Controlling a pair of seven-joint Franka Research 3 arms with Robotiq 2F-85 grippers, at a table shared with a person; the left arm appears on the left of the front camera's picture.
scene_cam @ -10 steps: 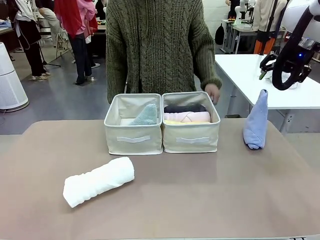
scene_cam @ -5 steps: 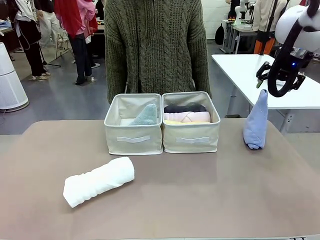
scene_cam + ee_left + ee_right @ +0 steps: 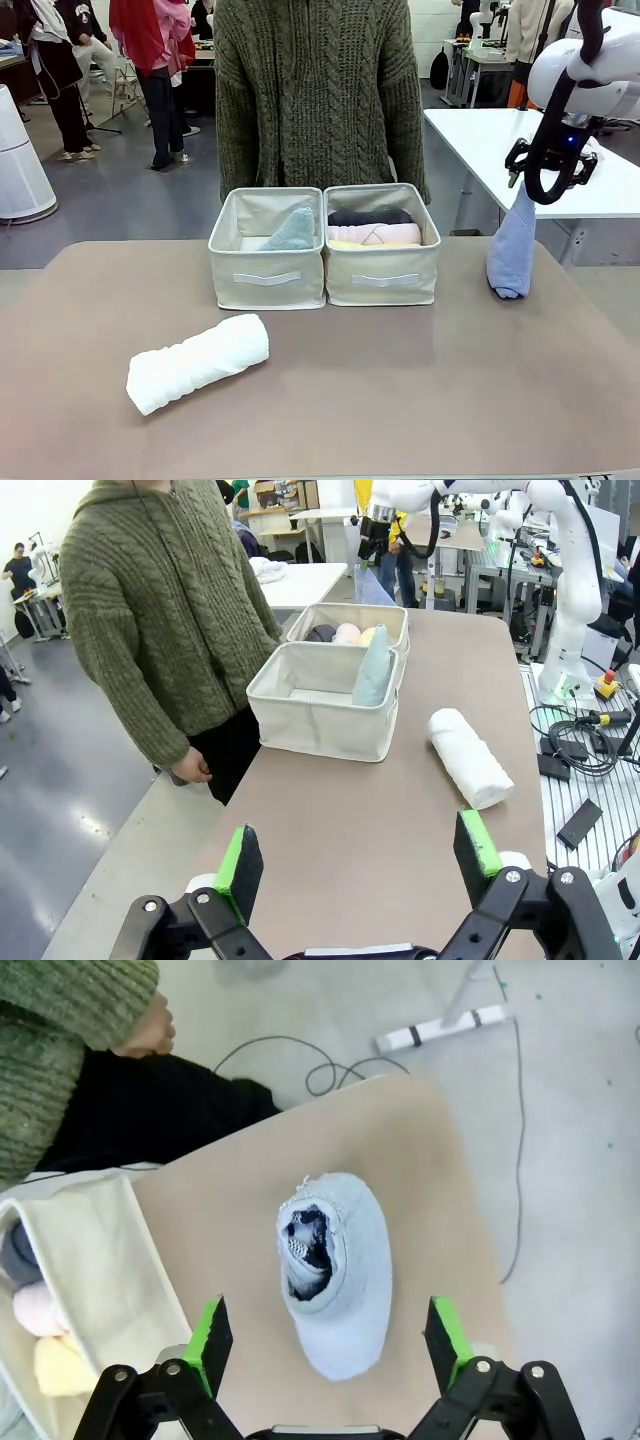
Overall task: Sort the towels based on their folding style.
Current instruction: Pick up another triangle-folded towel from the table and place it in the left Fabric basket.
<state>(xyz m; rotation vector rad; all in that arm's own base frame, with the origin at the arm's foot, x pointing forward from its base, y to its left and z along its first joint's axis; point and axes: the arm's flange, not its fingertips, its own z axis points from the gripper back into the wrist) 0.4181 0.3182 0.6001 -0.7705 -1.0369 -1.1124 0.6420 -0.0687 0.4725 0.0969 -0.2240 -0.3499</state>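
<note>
Towels sit in both fabric bins at the middle of the bench. The left bin holds one teal cone, leaning against the wall it shares with its neighbour. The right bin touches it side by side and holds three rolls packed together: a dark grey roll at the back, a pink roll in the middle and a yellow roll at the front.

Two towels lie outside the bins. A white roll lies slanted on the front left of the bench, well apart from the bins, with bare surface all around it. A periwinkle cone stands upright to the right of the bins, near the bench's right edge. The front right of the bench is open, as is the gap between the cone and the right bin.

The right arm comes down from the upper right, and the right fingers point straight down over the cone's tip. They are spread wide, one pad on each side of the cone in the wrist view, pinching nothing. The left fingers hang over the bench's left end, also spread wide with nothing between them.

A person in an olive knit sweater stands behind the bins, one hand hanging at the side
</note>
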